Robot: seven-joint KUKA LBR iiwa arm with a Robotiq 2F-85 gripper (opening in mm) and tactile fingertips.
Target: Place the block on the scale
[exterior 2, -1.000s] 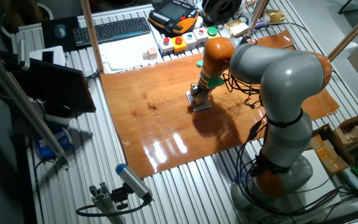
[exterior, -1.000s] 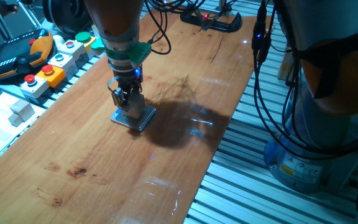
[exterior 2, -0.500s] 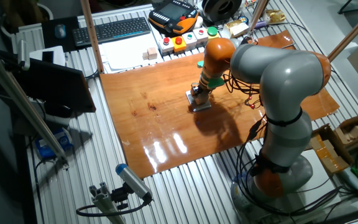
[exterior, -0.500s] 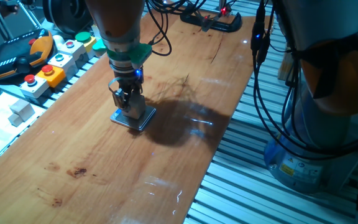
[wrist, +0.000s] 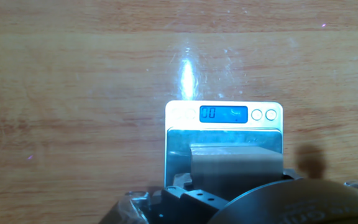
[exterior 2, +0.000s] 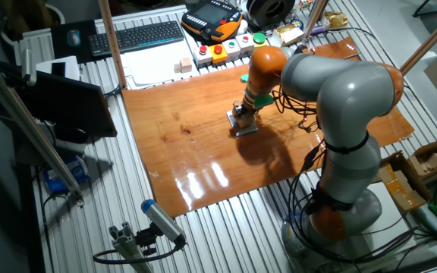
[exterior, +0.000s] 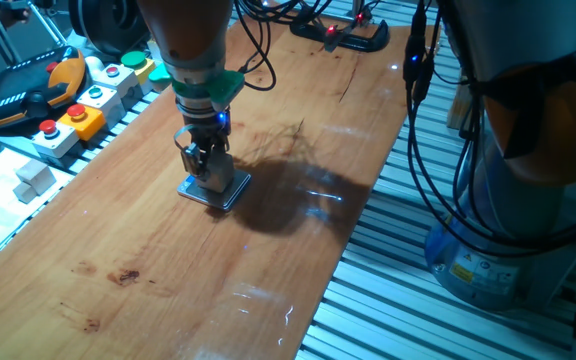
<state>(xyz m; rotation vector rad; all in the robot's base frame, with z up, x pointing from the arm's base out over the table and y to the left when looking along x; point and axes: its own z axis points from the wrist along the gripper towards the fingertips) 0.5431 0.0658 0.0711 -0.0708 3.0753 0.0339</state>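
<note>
The scale (exterior: 230, 191) is a thin silvery square lying on the wooden table, left of the middle. It also shows in the other fixed view (exterior 2: 246, 130) and in the hand view (wrist: 180, 116), where its blue display reads 0.0. My gripper (exterior: 208, 168) stands straight down over the scale's plate, shut on the block (wrist: 235, 163). The block is pale beige and sits low over the plate, between the fingers. I cannot tell whether it touches the plate. In the fixed views the fingers hide only part of the block.
Coloured button boxes (exterior: 76, 118) and a black and orange pendant (exterior: 28, 88) line the table's left edge. A whitish cube (exterior: 35, 177) lies on paper beside them. A black clamp (exterior: 346, 36) sits at the far end. Cables hang at the right edge.
</note>
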